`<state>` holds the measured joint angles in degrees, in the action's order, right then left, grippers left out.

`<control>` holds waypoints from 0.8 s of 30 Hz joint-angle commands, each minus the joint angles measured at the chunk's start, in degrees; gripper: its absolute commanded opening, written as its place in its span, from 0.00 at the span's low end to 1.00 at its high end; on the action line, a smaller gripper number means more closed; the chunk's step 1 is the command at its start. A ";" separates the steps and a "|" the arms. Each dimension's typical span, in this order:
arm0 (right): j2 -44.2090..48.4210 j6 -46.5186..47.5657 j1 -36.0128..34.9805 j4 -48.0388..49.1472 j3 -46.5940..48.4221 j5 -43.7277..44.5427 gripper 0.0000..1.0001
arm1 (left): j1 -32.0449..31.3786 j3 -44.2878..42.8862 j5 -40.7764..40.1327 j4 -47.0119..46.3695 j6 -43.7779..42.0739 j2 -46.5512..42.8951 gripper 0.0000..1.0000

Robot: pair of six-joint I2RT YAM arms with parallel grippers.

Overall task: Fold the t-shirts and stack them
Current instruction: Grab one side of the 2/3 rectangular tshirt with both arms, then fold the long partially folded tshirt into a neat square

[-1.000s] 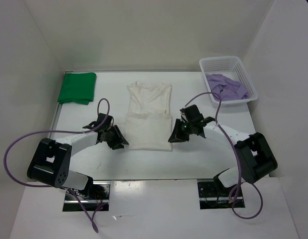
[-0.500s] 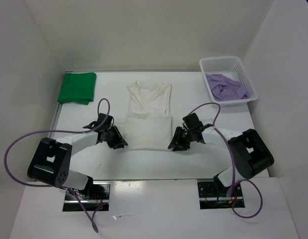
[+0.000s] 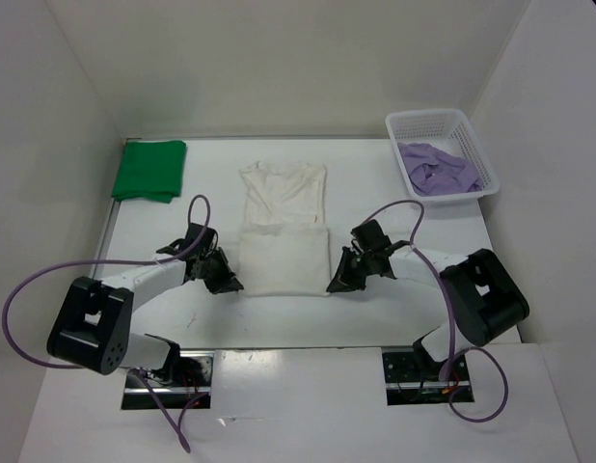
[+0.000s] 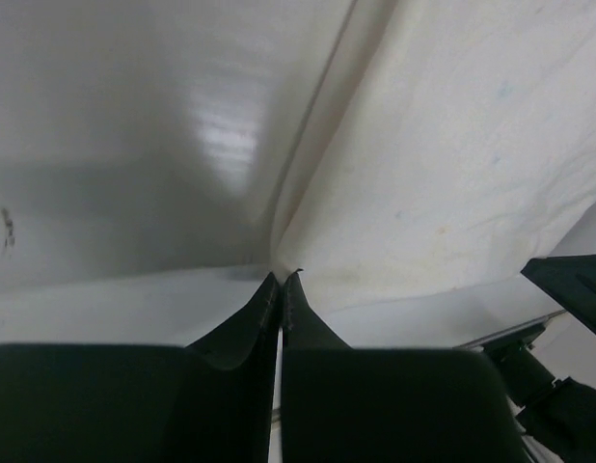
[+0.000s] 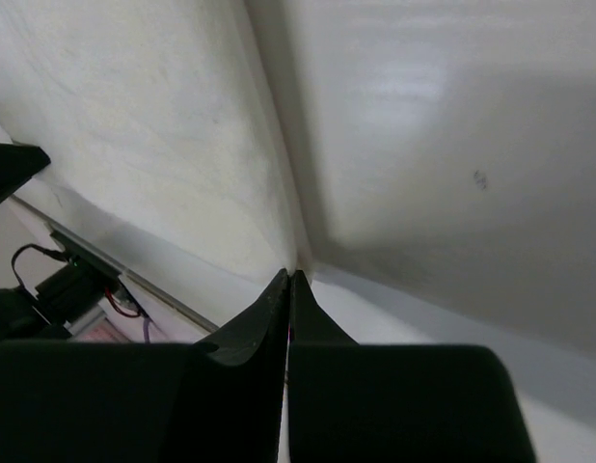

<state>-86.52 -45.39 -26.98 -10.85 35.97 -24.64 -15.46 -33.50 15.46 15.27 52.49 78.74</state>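
Observation:
The white t-shirt (image 3: 284, 227) lies flat mid-table, its lower part doubled over. My left gripper (image 3: 234, 285) is at its near left corner and my right gripper (image 3: 334, 286) at its near right corner. In the left wrist view the left gripper (image 4: 282, 278) is shut, its tips pinching the corner of the cloth (image 4: 452, 145). The right wrist view shows the right gripper (image 5: 290, 276) shut on the other corner of the cloth (image 5: 134, 125). A folded green t-shirt (image 3: 149, 170) sits at the back left. The purple t-shirt (image 3: 438, 169) lies crumpled in the basket.
A white mesh basket (image 3: 443, 122) stands at the back right corner. White walls close in the table on three sides. Purple cables loop from both arms beside the table's near edge.
Both grippers have closed on the white shirt's near corners. The right gripper slid nearer and down to its corner. The shirt has shifted slightly left.

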 commanded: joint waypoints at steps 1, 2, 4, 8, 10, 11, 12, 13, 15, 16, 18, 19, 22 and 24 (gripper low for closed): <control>5.21 -0.22 -2.63 -4.16 -0.89 -0.92 0.00 | -0.35 0.46 1.76 8.45 -2.74 -4.55 0.00; 6.96 -1.62 -3.68 -5.48 -1.51 -1.54 0.00 | -0.36 -1.03 4.11 11.60 -2.74 -6.56 0.00; 13.81 -3.12 -6.06 -10.84 -2.22 -2.77 0.00 | -0.36 -3.06 7.89 15.65 -4.05 -8.51 0.00; 24.63 -3.05 -3.53 -21.39 2.08 -2.77 0.00 | -0.36 -11.22 12.66 27.07 -4.06 -12.56 0.00; 23.25 -0.16 2.16 -23.85 7.08 -4.70 0.00 | -0.36 -15.44 13.28 27.10 -2.84 -13.26 0.00; 21.67 1.51 3.85 -23.86 9.36 -5.49 0.00 | 0.34 -20.68 13.28 25.53 -2.31 -12.74 0.00; 19.66 5.01 5.00 -23.86 14.61 -5.50 0.00 | 0.87 -23.34 12.67 24.64 -2.30 -10.30 0.00; 17.37 6.61 6.84 -23.86 17.36 -5.50 0.00 | 1.48 -25.72 12.14 23.24 -2.30 -8.79 0.00; 8.42 11.17 8.25 -22.38 26.64 -5.50 0.00 | 4.20 -30.98 11.61 18.15 -2.30 -3.53 0.00; 2.03 12.24 9.48 -20.98 29.83 -4.72 0.00 | 6.04 -32.76 11.61 14.83 -2.30 -1.42 0.00; -4.59 14.43 11.07 -20.35 38.94 -4.18 0.00 | 7.20 -37.06 9.51 12.78 -3.01 5.87 0.00; -7.93 14.97 11.94 -19.65 42.14 -4.88 0.00 | 7.20 -41.34 8.02 9.99 -3.01 8.34 0.00; -20.06 15.59 13.97 -19.64 55.40 -3.84 0.00 | 7.73 -52.05 4.40 8.46 -3.01 21.84 0.00; -28.76 16.38 14.59 -21.14 65.87 -2.17 0.00 | 8.26 -56.48 3.62 6.80 -3.01 26.71 0.00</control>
<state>-108.29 -32.47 -13.76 -32.01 91.29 -28.75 -7.60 -83.66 21.87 27.00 49.71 99.92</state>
